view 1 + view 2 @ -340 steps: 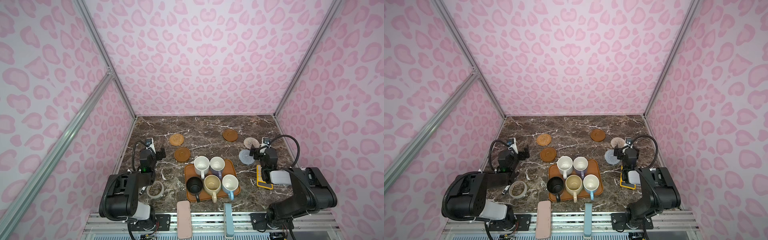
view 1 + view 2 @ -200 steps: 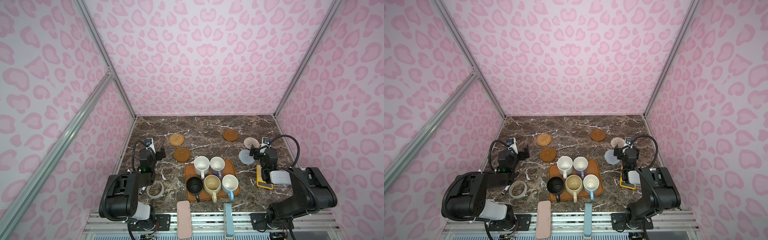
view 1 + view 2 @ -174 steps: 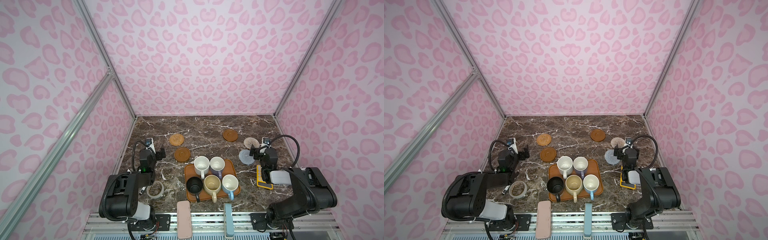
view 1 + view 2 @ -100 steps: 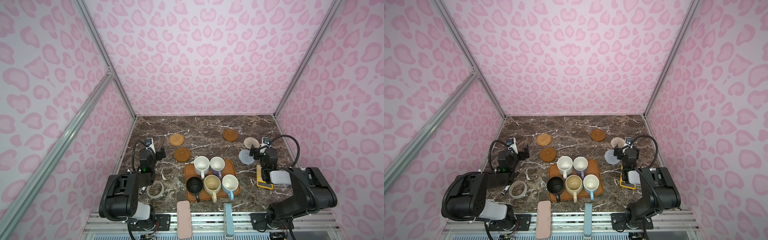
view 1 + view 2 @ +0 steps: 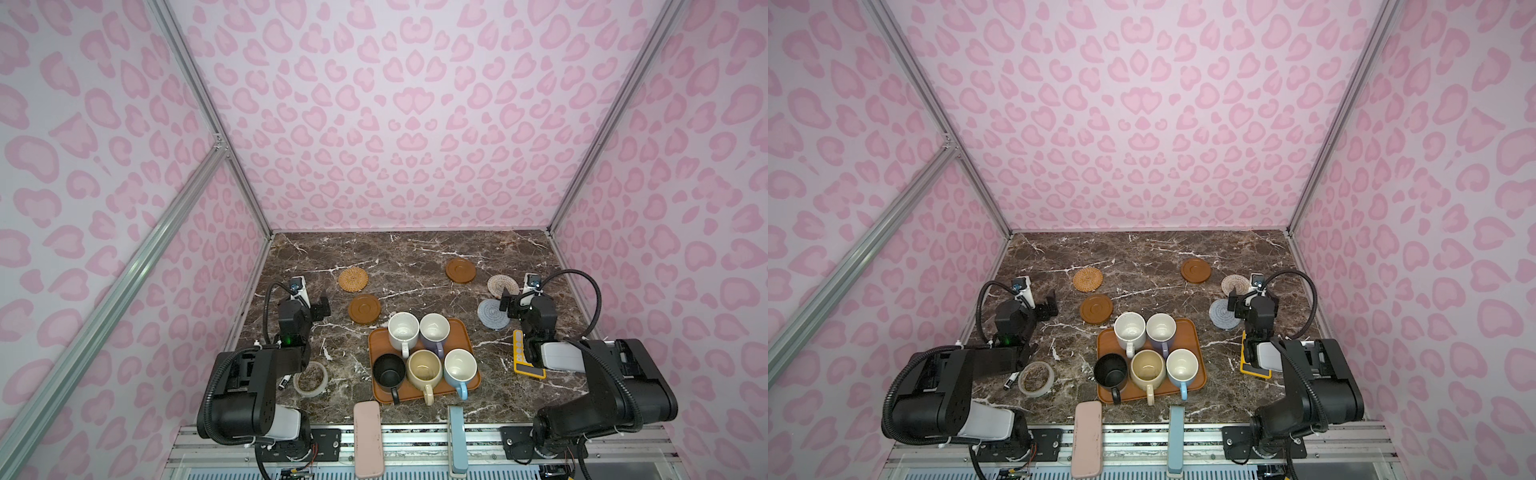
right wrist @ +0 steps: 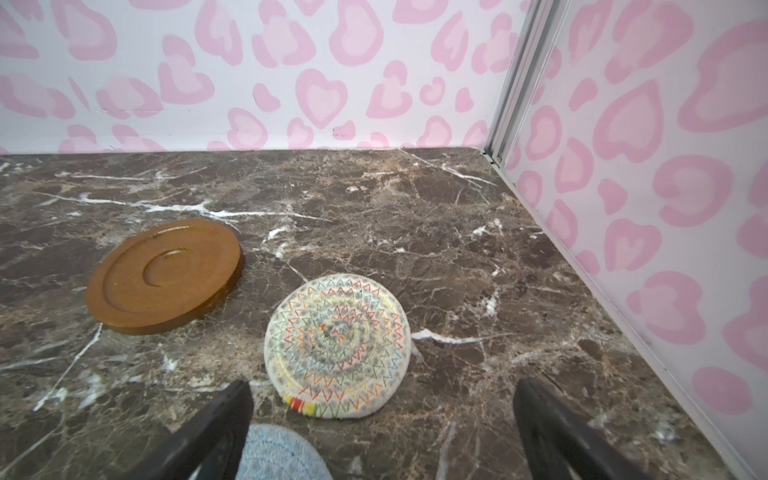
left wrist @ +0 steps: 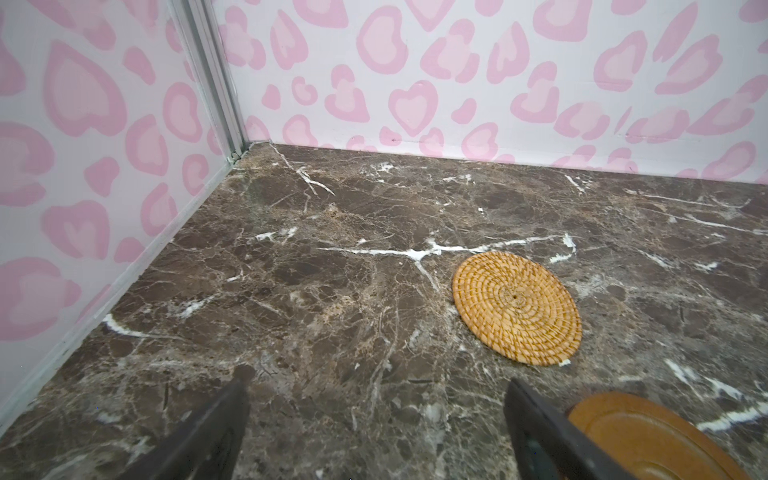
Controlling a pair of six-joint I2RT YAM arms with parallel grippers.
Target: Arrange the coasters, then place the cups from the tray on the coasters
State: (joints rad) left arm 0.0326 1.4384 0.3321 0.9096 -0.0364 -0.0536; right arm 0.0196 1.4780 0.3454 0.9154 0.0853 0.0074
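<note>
Listing: five ceramic mugs (image 5: 402,330) stand on the orange-brown rectangular tray (image 5: 462,341); five round coasters (image 5: 353,279) lie on the brown marble desk (image 5: 407,257); your left end effector (image 7: 377,380) and right end effector (image 6: 382,383) gape empty

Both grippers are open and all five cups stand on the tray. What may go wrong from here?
1. The cups stand packed together on the tray; jaws reaching for one may knock its neighbours.
2. The grey-blue coaster lies close to the beige-pink coaster; the right gripper may drag both.
</note>
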